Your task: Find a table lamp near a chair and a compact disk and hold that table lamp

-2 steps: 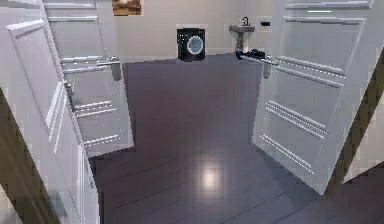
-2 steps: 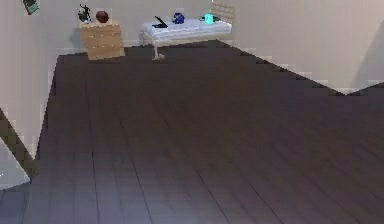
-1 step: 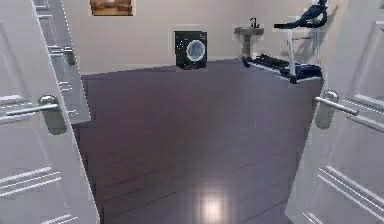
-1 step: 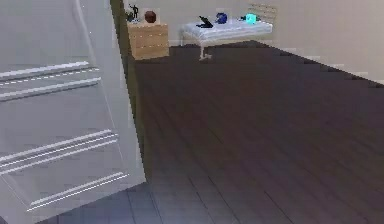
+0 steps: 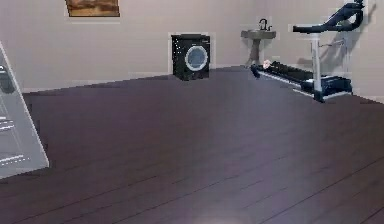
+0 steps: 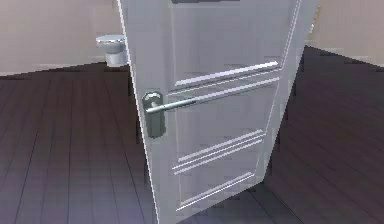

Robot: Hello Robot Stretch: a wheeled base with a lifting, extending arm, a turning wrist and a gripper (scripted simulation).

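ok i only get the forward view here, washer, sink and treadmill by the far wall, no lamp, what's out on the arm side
observer: A white panelled door stands close by on that side.
operator: anything on it
observer: A metal handle sits on the face toward us, with a long lever running toward the arm side view's right.
operator: and past it
observer: Left of the door, by the beige wall, sits a pale rounded thing. I can't tell what it is.
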